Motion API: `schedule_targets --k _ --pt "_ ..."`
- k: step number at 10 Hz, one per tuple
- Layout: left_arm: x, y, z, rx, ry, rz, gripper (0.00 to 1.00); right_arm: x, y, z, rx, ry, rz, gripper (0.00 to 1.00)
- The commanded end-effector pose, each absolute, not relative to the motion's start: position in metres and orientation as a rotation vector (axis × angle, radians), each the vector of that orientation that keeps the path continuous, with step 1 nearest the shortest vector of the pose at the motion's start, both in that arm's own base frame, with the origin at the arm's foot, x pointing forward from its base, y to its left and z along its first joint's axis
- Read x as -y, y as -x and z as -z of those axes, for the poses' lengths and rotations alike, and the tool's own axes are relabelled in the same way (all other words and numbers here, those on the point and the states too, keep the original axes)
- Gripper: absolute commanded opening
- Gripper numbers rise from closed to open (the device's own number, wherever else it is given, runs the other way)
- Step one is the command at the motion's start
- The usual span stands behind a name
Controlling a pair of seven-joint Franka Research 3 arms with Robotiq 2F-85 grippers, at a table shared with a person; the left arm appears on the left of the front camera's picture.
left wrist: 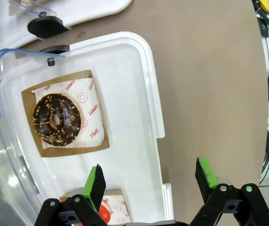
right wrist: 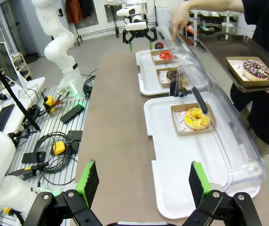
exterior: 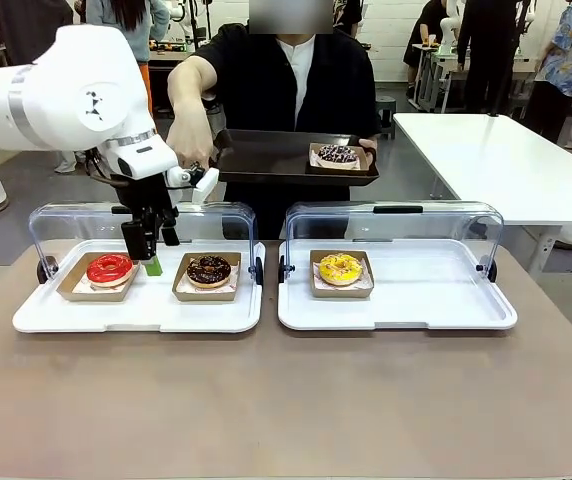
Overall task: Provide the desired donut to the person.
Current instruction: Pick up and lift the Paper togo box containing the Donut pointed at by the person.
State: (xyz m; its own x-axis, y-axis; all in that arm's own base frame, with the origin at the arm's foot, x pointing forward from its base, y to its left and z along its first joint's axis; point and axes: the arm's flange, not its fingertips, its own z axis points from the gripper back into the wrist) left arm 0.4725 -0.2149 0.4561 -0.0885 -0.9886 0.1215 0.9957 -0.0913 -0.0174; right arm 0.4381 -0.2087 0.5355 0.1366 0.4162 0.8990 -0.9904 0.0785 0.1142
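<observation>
Over left white plastic tray (exterior: 136, 315), left pincer (left wrist: 149, 173) hangs released between red-glazed donut (exterior: 110, 268) and chocolate sprinkled donut (exterior: 209, 270). Both probably light with soft, smeary glaze, so pinch brown cardboard holder (exterior: 206, 294) by its rim.

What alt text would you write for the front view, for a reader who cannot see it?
The left gripper, jaws open, hangs over the left tray between a red donut and a chocolate donut. Behind, the person holds a dark tray and points down toward them.
</observation>
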Motion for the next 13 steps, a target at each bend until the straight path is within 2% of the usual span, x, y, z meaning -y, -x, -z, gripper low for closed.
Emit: schedule_targets --k 1,8,13 --pt "0.222 -0.47 -0.439 0.104 0.1 1.67 1.0 0.207 -0.438 -0.534 0.835 -0.908 -1.244 1.0" --pt "0.231 -0.459 -0.392 0.182 -0.054 1.68 1.0 0.207 -0.438 -0.534 0.835 -0.908 -1.244 1.0" --pt "0.235 -0.506 -0.374 0.11 -0.045 1.61 1.0 0.207 -0.438 -0.534 0.835 -0.908 -1.244 1.0"
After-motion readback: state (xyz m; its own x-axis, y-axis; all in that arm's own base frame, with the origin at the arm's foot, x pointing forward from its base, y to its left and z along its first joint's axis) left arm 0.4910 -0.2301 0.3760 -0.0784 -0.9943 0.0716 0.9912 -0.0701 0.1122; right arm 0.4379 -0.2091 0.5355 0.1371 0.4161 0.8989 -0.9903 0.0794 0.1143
